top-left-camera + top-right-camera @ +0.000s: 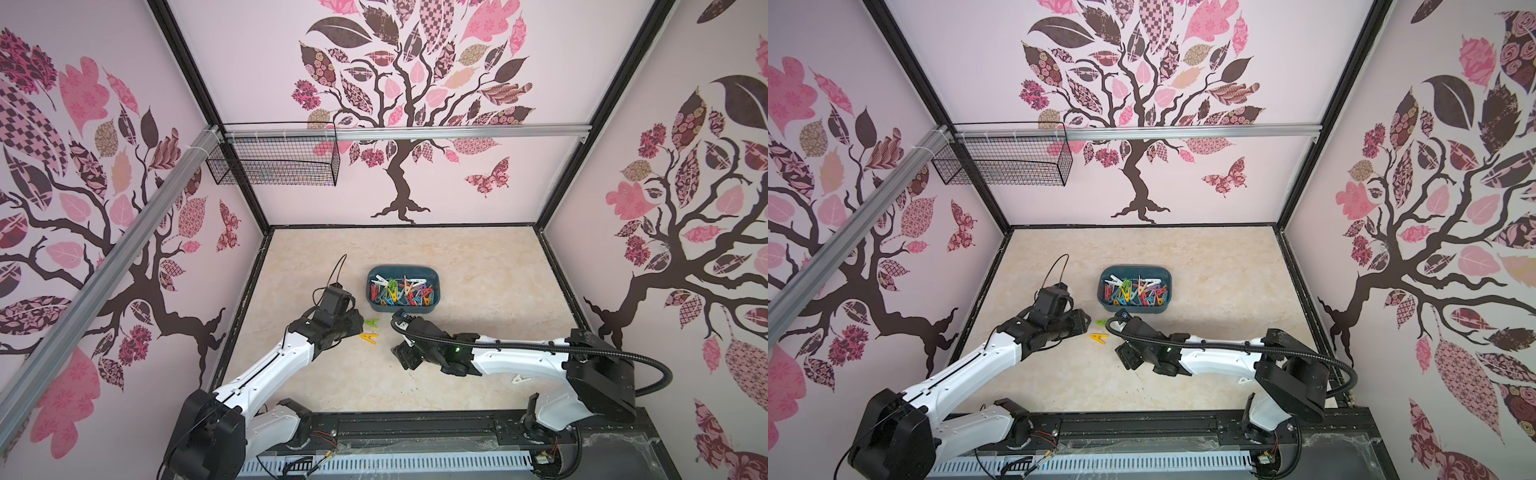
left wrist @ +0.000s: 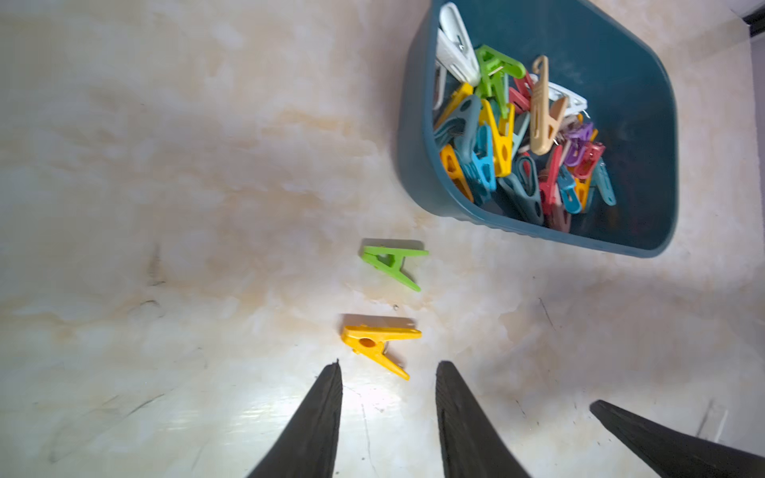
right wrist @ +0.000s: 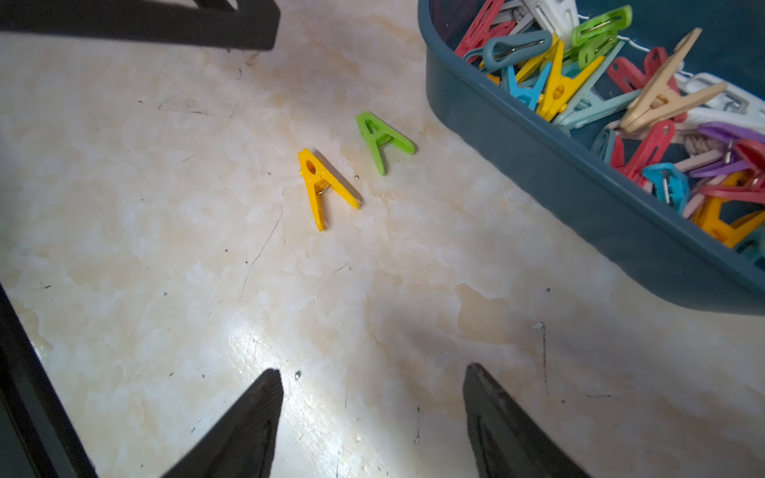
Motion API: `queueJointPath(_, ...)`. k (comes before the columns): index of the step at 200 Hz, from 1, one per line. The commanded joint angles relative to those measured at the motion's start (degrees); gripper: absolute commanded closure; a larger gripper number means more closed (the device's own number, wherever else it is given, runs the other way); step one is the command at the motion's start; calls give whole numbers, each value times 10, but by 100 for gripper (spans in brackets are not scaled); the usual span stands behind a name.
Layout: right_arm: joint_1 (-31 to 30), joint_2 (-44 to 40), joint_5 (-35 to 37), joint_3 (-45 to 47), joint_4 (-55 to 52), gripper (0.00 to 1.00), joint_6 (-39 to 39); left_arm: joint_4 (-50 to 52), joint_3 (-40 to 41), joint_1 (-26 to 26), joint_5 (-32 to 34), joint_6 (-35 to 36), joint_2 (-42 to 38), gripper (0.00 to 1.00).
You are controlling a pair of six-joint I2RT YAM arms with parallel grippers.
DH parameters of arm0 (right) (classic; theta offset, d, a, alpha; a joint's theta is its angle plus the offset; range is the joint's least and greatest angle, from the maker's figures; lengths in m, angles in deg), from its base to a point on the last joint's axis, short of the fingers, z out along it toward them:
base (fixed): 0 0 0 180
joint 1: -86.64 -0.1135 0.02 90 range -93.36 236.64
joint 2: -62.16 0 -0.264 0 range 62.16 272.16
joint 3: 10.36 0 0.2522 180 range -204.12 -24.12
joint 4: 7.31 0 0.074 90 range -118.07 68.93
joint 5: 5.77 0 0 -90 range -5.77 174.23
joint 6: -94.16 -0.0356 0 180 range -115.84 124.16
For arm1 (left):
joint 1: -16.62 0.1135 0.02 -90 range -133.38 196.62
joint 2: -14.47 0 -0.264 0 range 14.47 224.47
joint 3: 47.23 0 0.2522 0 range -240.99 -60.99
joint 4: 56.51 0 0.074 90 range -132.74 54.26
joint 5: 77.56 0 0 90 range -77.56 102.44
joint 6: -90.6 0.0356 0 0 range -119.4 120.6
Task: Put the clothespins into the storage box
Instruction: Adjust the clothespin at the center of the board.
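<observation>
The dark teal storage box (image 1: 432,277) (image 1: 1168,277) stands mid-table, holding several clothespins (image 1: 401,292) in many colours. A green clothespin (image 1: 372,322) (image 2: 393,260) (image 3: 383,138) and a yellow clothespin (image 1: 369,338) (image 2: 378,341) (image 3: 323,186) lie flat on the table just in front of the box. A white clothespin (image 1: 519,379) lies by the right arm. My left gripper (image 2: 391,366) is open and empty, the yellow one on the table well below its fingertips. My right gripper (image 3: 373,369) is open over bare table, to the right of both loose clothespins.
A black wire-mesh basket (image 1: 274,166) hangs on the back rail at the upper left. Patterned walls close in the marble-look table (image 1: 457,257) on three sides. A black rail (image 1: 415,428) runs along the front edge. The box's near wall (image 3: 538,165) is close to the right gripper.
</observation>
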Motion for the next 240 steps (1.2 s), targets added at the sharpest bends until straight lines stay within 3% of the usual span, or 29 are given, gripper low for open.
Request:
queueJointPath(1, 6, 3, -5, -15, -2, 27, -11, 20, -19, -1, 8, 44, -1, 58)
queueJointPath(52, 23, -47, -12, 28, -27, 27, -57, 10, -32, -84, 39, 72, 73, 55)
queueJointPath(114, 45, -92, -27, 80, -35, 28, -78, -18, -49, -96, 36, 105, 133, 55)
queueJointPath(184, 48, -94, -33, 85, -22, 27, -87, 11, -72, -96, 73, 80, 159, 54)
queueJointPath(240, 54, -101, -31, 88, -23, 27, -82, -19, -97, -103, 20, 145, 187, 53)
